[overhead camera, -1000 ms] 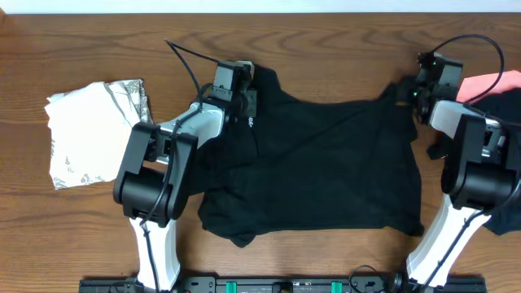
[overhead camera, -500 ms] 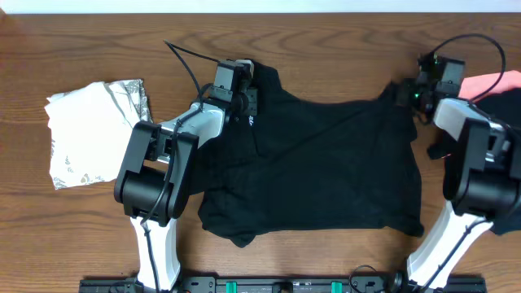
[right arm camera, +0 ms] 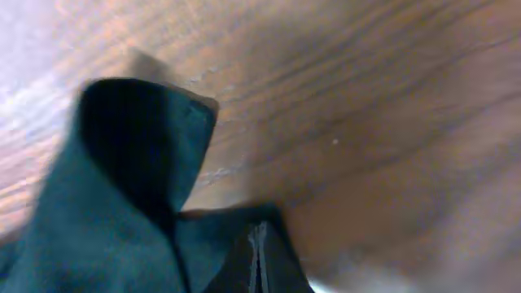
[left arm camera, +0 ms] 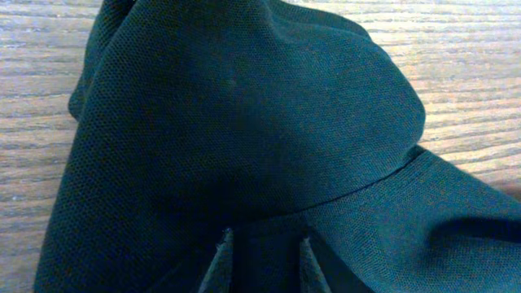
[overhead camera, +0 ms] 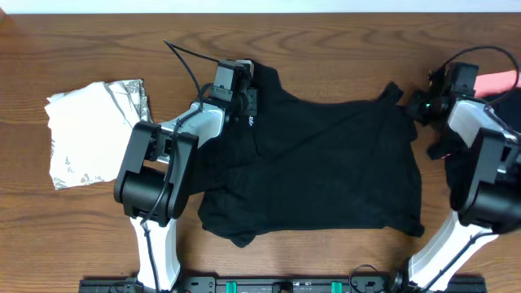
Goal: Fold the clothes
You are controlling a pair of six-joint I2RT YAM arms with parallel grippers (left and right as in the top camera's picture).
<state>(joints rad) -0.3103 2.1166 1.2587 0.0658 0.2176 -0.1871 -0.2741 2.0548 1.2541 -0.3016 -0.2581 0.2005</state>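
Nearest the near edge of the table (overhead camera: 326,268), the black shirt (overhead camera: 326,163) has its hem rumpled and bunched toward the left, so this garment is spread across the middle but far from flat. Out by the left edge, level with it, the white grey-printed garment (overhead camera: 89,134) sits as a squared-off packet, which looks like a finished fold parked out of the way. Moving back to the shirt's far left corner, the left gripper (left arm camera: 262,248) has its fingers partly apart with the black cloth lying under them, not pinched. Across at the far right corner, the right gripper (right arm camera: 259,244) has its fingers pressed tight together right at the shirt's cloth; whether a sliver is caught, I cannot tell. The sleeve tip (right arm camera: 138,138) stands up just beside it. Furthest out, at the right edge, the pink piece (overhead camera: 498,80) waits.
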